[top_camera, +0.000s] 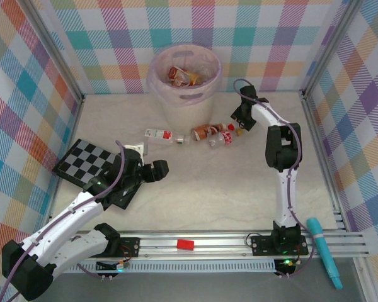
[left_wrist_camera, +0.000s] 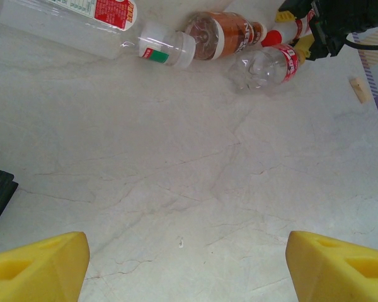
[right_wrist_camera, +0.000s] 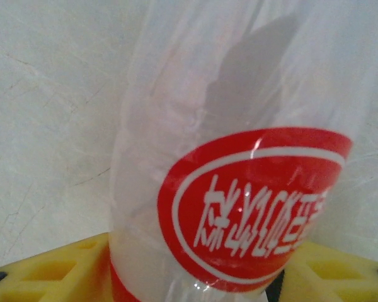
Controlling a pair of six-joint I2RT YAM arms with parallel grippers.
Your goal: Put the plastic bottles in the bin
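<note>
**A:** What is closest to the lens?

**B:** The yellow pads [right_wrist_camera: 44, 270] of the right gripper [right_wrist_camera: 195, 267], and between them a bottle [right_wrist_camera: 239, 207] with a red label.

**A:** How wide is this gripper?

**B:** Fairly wide. One pad is on each side of the bottle, but the gripper is still closing, so I judge that it is not gripped yet. The bottle seems to lie on the worktop [top_camera: 208, 189], but I cannot tell this for sure.

**A:** And the left gripper?

**B:** The left gripper [left_wrist_camera: 189, 267] stands wide and holds nothing. It hangs well above bare worktop beside the board [top_camera: 82, 160] and faces the bottles.

**A:** Which step is this, then?

**B:** I think it is the grasp of one bottle, at the right end of the row in front of the bin [top_camera: 176, 110]. Once it is gripped, the next move should be a lift straight up first, because the bin wall is tall. Then the bottle goes over the rim and is released only above the opening.

**A:** What is left to do?

**B:** Some bottles [top_camera: 183, 75] are in the bin already. A white-label bottle [top_camera: 160, 134], a brown bottle [top_camera: 208, 131] and a clear bottle [top_camera: 220, 139] lie on the worktop, close together. The clear one is just beside the one between the pads, so the lift could push it.
</note>
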